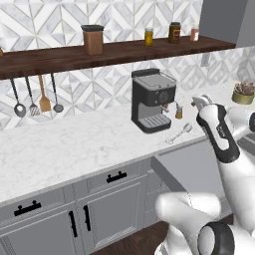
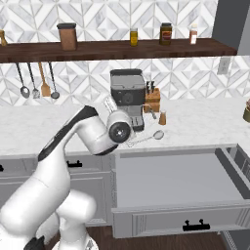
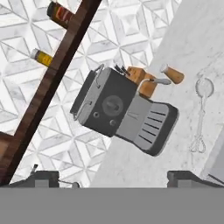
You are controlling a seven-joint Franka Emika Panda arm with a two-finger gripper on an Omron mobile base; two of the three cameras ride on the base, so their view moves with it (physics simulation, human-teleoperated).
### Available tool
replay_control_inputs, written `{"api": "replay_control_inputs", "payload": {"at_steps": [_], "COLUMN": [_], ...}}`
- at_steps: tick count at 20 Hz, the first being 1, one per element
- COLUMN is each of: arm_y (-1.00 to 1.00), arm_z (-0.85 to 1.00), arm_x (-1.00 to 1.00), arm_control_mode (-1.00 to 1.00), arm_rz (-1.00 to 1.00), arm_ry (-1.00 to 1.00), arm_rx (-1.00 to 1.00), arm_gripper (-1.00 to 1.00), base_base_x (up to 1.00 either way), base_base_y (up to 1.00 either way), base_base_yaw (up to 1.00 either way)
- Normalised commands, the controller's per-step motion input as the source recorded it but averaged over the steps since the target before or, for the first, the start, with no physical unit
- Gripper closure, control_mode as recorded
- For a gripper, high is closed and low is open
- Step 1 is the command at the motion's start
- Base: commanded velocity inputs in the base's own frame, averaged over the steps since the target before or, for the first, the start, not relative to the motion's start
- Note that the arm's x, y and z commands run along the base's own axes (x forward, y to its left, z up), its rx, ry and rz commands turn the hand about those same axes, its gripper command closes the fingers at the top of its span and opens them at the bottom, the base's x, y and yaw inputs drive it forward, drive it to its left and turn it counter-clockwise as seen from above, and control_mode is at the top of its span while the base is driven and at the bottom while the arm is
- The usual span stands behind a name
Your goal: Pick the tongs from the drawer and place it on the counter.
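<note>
The tongs (image 2: 145, 138) lie flat on the tabletop (image 1: 60, 149), just in front of the coffee machine (image 1: 152, 99) and behind the pulled-out drawer (image 2: 171, 180), which looks bare. So I judge the placing done; only drawing back may be left. My fingers (image 3: 113, 177) stand spread wide, released, grasping nothing, raised above the tabletop facing the coffee machine.
</note>
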Motion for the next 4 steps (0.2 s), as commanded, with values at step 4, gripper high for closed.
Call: {"api": "replay_control_inputs", "payload": {"at_steps": [4], "arm_y": [0.16], "arm_z": [1.0], "arm_x": [-1.0], "arm_control_mode": [-1.0], "arm_rz": [0.02], "arm_ry": [-0.27], "arm_rx": [0.0], "arm_gripper": [-1.0], "base_base_x": [0.0], "base_base_y": [0.0], "base_base_yaw": [0.0]}}
